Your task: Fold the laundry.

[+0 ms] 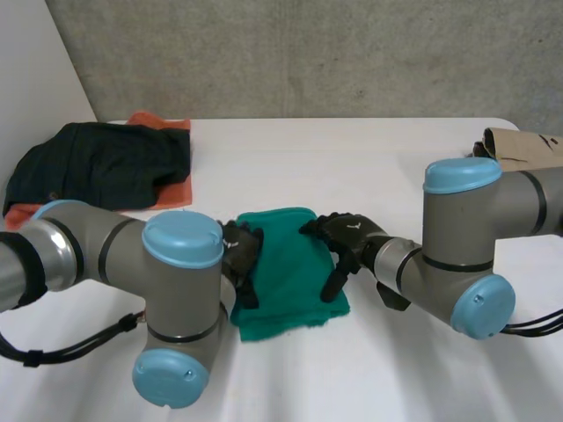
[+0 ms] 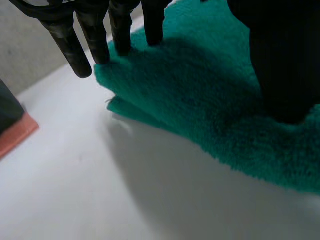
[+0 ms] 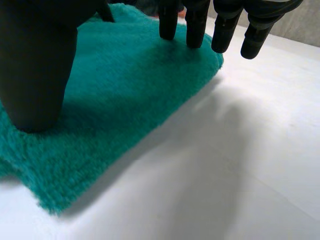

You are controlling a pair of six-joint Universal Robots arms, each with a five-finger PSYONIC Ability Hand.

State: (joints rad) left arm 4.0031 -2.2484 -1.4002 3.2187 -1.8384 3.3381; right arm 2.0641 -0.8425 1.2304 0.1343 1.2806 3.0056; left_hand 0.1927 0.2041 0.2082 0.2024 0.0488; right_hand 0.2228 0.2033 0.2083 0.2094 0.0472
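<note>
pressing the fold flat is, as i am reading it, the step you are working on. your left hand (image 1: 239,251) is lying on the left edge of the green towel (image 1: 286,264), its fingers (image 2: 95,42) straight and spread, tips at a folded corner, thumb resting down on the plush, gripping nothing. the towel is sitting folded on the near middle of the white table (image 1: 369,163), between your two arms, and a lower layer is peeking out under that left corner. i am guessing the edges are not quite matching there, so you should be nudging the top layer over it before smoothing. your right hand (image 1: 345,237) is mirroring the left on the towel's right edge, fingers (image 3: 196,25) straight and apart at the corner, thumb planted on the cloth, again pinching nothing. to do this well, you should be bearing down lightly and evenly with both hands, since the tabletop is looking smooth and the plush is probably sliding easily under a lopsided push. across the surface, a dark garment (image 1: 97,163) is heaped on an orange cloth (image 1: 174,189) at the far left, well apart from the towel, likely waiting its turn. a brown cardboard piece (image 1: 519,148) is sitting at the far right edge. a grey concrete wall (image 1: 308,53) is closing off the room behind the table.
</note>
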